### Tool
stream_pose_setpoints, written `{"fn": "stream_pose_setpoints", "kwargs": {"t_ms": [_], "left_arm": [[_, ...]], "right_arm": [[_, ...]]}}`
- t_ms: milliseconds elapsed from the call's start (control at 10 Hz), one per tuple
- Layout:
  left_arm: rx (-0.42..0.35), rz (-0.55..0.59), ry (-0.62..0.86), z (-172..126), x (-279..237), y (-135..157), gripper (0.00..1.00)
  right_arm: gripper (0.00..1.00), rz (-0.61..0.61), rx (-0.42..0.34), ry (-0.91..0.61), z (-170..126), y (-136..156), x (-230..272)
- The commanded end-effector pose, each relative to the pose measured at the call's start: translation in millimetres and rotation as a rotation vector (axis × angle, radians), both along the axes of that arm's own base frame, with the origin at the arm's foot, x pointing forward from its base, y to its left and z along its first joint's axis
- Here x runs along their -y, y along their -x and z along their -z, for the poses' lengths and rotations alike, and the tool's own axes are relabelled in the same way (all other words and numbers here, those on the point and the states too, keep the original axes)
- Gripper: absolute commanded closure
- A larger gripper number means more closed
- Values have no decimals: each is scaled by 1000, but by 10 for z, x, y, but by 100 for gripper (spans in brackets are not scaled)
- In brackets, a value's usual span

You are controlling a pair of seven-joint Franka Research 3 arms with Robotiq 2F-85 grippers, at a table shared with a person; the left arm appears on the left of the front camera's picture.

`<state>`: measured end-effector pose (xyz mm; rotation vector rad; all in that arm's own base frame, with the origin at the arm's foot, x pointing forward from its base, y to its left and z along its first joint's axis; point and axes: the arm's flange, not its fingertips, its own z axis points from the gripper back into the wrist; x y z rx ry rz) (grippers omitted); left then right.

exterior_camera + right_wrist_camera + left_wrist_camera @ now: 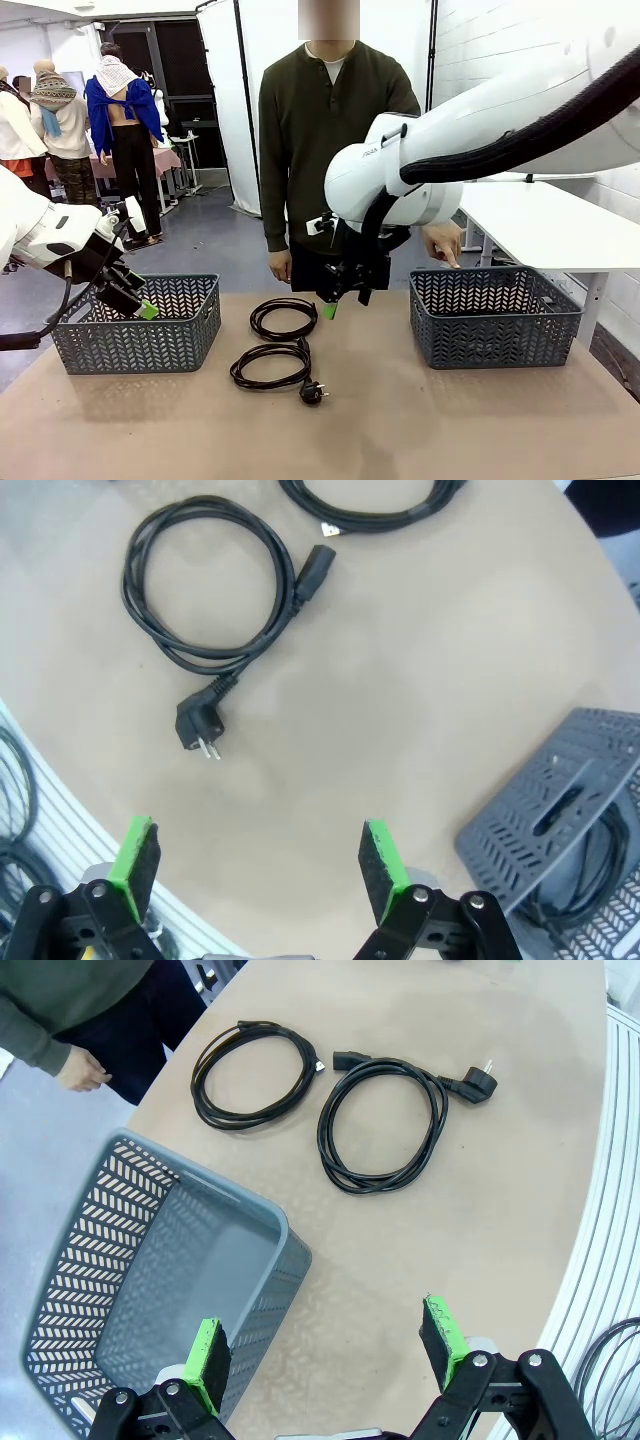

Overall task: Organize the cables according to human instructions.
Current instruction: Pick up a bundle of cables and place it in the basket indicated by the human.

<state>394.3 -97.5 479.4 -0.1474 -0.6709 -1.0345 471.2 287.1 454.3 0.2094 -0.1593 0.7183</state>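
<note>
Right wrist view crops the far cable (385, 520); left gripper (325, 1345) and right gripper (258, 865) gape empty.

Two grey lattice baskets stand on a tan table (400, 430), both toward its far edge: the left basket (140, 345) near the far left corner, the right basket (495, 335) near the far right corner, well apart with two coiled black cables between them. Beyond the table's right corner stands a white table (560, 230) on pale legs. Behind, a white fabric screen (270, 40) in a dark frame rises from a grey floor (215, 245), beside a white-painted brick wall (500, 40).
</note>
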Motion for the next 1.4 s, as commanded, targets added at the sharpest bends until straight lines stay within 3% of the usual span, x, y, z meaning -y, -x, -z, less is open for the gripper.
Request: {"fn": "stream_pose_setpoints", "kwargs": {"t_ms": [0,100,800,1100,1300], "left_arm": [[-6,0,11,30,-23,22,0],[-6,0,11,30,-23,22,0],[-6,0,11,30,-23,22,0],[-6,0,11,30,-23,22,0],[-6,0,11,30,-23,22,0]], "right_arm": [[0,8,-29,35,-23,-63,-64],[0,0,0,0,0,0,0],[0,0,-10,1,-24,-27,-31],[0,196,-44,58,132,-76,-265],[0,320,-15,111,227,-95,-424]]}}
